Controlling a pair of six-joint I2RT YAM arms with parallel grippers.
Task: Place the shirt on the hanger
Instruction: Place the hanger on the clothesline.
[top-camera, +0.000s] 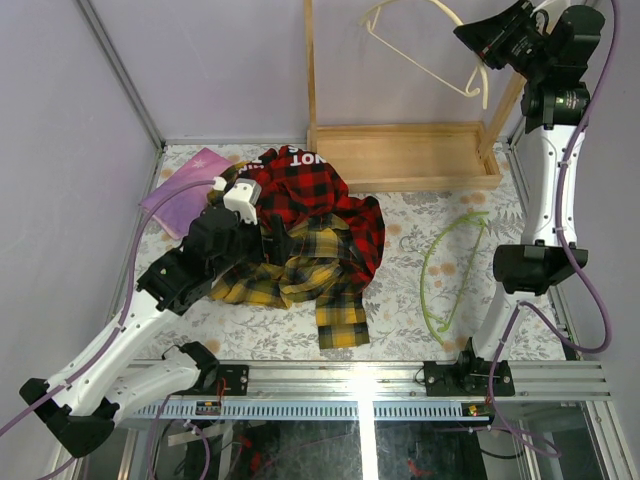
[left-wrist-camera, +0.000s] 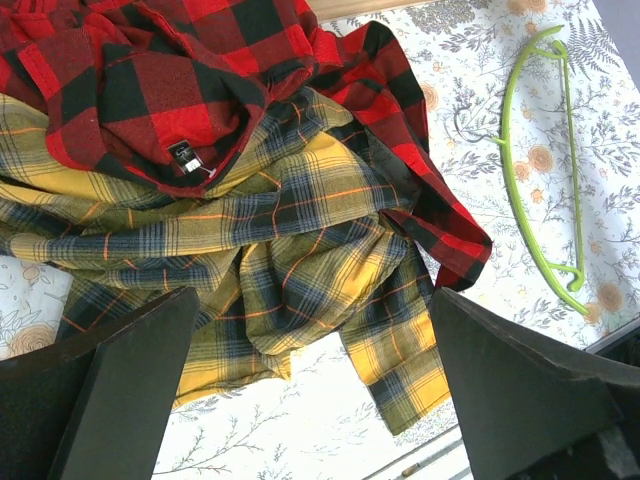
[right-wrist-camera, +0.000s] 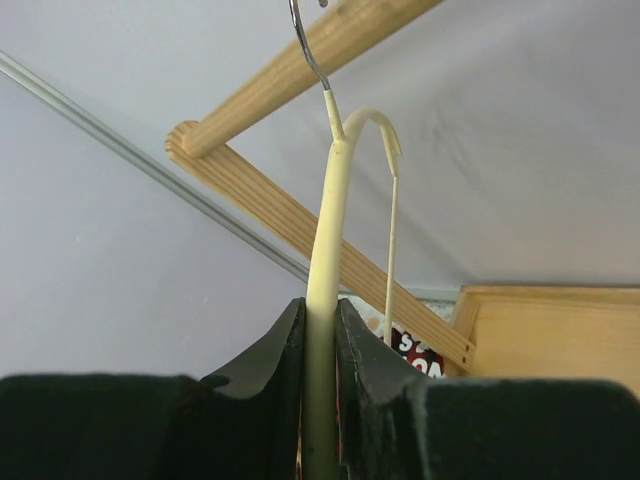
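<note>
Flowered tablecloth, lilac walls, wooden rack at the back.

Progress: early. Yellow plaid shirt crumpled on the cloth in front of the rack's left half, partly under a red plaid shirt; on no hanger, not gripped.

Left claw over the pile in front of the rack, fingers spread wide, gripping nothing.

Right claw raised above the rack's right end, pressed onto one arm of the pale hanger. Silver hook close to the rack's top bar; on it or off it, cannot tell.

Left to do, by judgement: separate yellow from red, open the collar, thread the hanger into the shoulders.

Count:
- Shirts: 2 (1 yellow, 1 red).
- Hangers: 2 (1 pale, held; 1 green hanger flat in front of the rack's right end).
- Racks: 1.
- Purple cloth: 1, left of the rack.
</note>
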